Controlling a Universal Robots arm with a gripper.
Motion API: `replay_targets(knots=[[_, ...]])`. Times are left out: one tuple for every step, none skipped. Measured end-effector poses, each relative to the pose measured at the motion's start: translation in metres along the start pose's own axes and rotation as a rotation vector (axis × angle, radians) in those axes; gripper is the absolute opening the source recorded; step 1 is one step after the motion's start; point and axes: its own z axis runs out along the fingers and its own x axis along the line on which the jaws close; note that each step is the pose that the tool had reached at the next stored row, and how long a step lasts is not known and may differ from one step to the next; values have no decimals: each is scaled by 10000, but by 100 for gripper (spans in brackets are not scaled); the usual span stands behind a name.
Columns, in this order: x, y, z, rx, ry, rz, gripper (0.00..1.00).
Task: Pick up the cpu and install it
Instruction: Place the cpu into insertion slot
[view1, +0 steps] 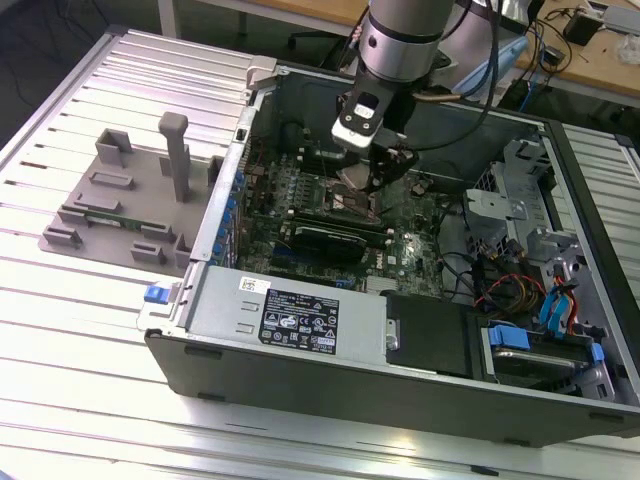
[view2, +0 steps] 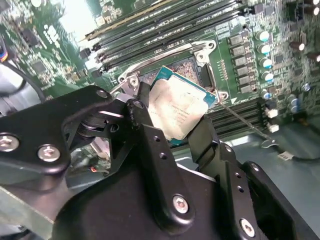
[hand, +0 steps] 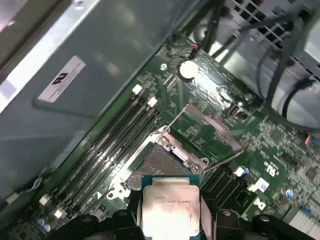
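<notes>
In the exterior view, the black jaws hang inside the open grey computer case (view1: 400, 385), above the metal-framed motherboard socket (view1: 345, 200). In the second wrist view, they clamp the small silvery square cpu (view2: 175, 110) close over that socket (view2: 185, 70). In the first wrist view, the held cpu (hand: 170, 210) sits just beside the socket (hand: 155, 160).

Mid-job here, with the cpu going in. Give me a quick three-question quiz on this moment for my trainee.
1. True or false: the pincer grips the cpu by its edges.
2. The motherboard socket is: A, covered by a cooler; B, open and bare; C, filled by a second chip.
3. Fill in: in the exterior view, the grey fixture tray lies on the table at the computer case's ____ side.
Key: 1 true; 2 B; 3 the exterior view's left.
</notes>
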Motion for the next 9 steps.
replay_targets(knots=[[0,0,0,7,-16,341,55],[0,0,0,10,-26,532,55],[0,0,0,14,-33,699,55],[0,0,1,19,-48,1024,55],[0,0,1,28,-72,1500,55],[0,0,1,33,-84,1768,55],[0,0,2,37,-95,1997,55],[0,0,2,44,-113,2366,55],[0,0,2,48,-121,2540,55]])
